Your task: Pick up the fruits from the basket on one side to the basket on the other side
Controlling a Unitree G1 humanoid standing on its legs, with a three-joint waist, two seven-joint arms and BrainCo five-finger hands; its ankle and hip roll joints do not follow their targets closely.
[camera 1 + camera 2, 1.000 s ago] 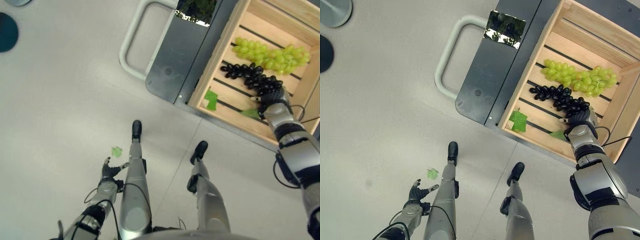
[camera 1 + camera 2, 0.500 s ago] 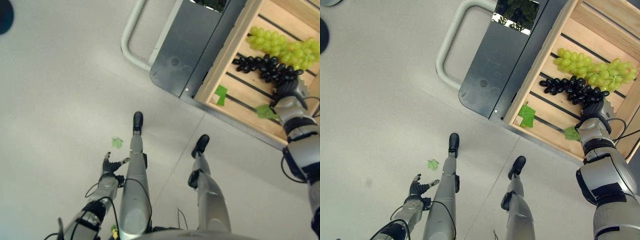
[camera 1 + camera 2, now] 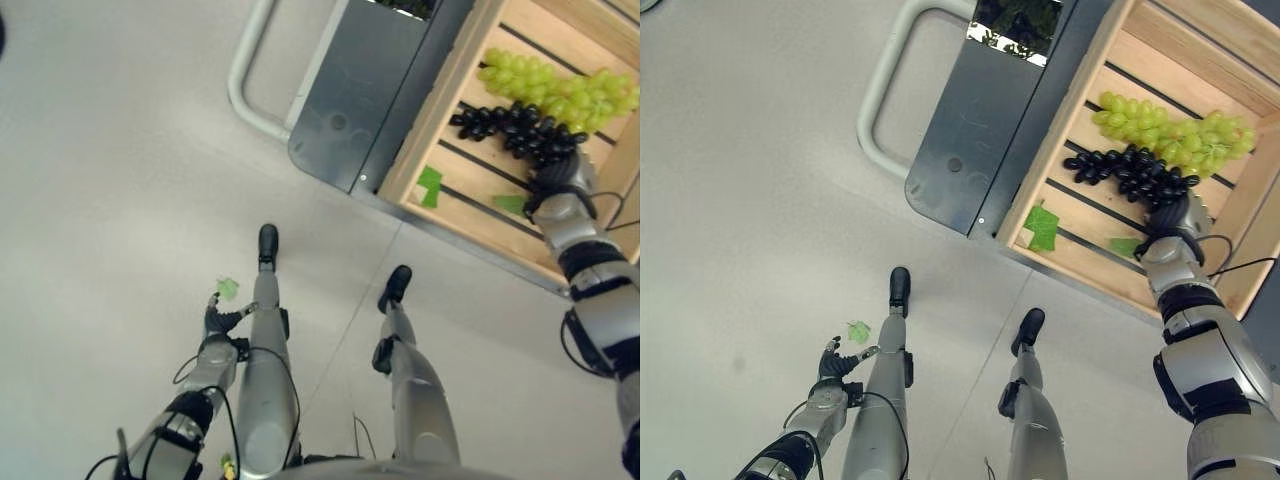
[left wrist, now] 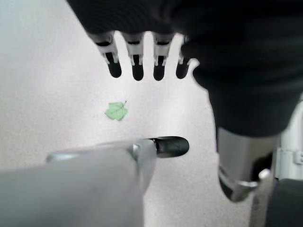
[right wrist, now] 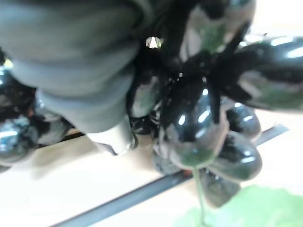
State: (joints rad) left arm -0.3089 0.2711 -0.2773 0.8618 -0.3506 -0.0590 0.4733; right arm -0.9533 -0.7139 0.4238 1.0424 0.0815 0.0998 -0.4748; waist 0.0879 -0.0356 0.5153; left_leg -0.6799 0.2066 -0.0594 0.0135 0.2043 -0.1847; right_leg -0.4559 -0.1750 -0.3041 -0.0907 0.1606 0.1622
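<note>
A grey floor [image 3: 750, 150] fills most of the head views. At the upper right stands a dark grey cart [image 3: 985, 130] with a pale looped handle [image 3: 885, 95], and on it a slatted wooden crate [image 3: 1085, 85]. Inside the crate a bunch of green grapes [image 3: 1165, 135] lies toward the far side, and a bunch of black grapes [image 3: 1130, 175] lies just beside it, nearer the robot. Two green leaves [image 3: 1042, 226] rest on the slats near the crate's front edge. The right hand [image 3: 1170, 222] reaches into the crate at the end of the black bunch; in the right wrist view the black grapes [image 5: 199, 123] press right up against the hand, but whether the fingers are curled round them cannot be told. The left hand [image 3: 835, 362] hangs low above the floor, fingers [image 4: 137, 66] straight and spread, thumb apart, holding nothing. A small green leaf [image 4: 116, 111] lies on the floor beyond it.
</note>
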